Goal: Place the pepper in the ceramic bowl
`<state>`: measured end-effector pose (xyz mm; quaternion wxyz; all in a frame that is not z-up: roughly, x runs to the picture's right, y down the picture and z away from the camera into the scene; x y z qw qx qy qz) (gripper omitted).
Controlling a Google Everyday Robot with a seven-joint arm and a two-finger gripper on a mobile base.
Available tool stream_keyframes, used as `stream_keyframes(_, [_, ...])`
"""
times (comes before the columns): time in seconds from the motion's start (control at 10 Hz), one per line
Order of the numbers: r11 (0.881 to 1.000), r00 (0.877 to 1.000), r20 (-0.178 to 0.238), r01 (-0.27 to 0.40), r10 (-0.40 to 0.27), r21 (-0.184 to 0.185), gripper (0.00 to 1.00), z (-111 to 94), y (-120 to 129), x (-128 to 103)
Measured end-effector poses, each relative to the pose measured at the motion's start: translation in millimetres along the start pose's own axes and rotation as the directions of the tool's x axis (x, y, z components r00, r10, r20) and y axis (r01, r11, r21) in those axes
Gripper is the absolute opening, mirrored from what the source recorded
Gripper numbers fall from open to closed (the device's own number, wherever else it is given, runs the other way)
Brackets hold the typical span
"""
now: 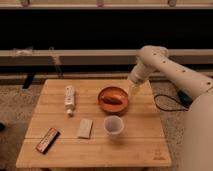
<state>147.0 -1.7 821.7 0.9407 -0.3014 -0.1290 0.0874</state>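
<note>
Resting in ceramic bowl, pepper, gripper just right, grip unclear

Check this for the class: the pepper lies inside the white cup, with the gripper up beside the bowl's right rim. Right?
Not quite. The camera view shows the pepper lying inside the ceramic bowl, not in the white cup, which sits nearer the table's front edge. The gripper is indeed up beside the bowl's right rim.
</note>
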Motion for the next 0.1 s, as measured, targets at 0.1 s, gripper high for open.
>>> stream_keyframes(0.1, [1.0,1.0,0.002,0.003,-0.003,0.001,0.8,0.4,-0.8,-2.8])
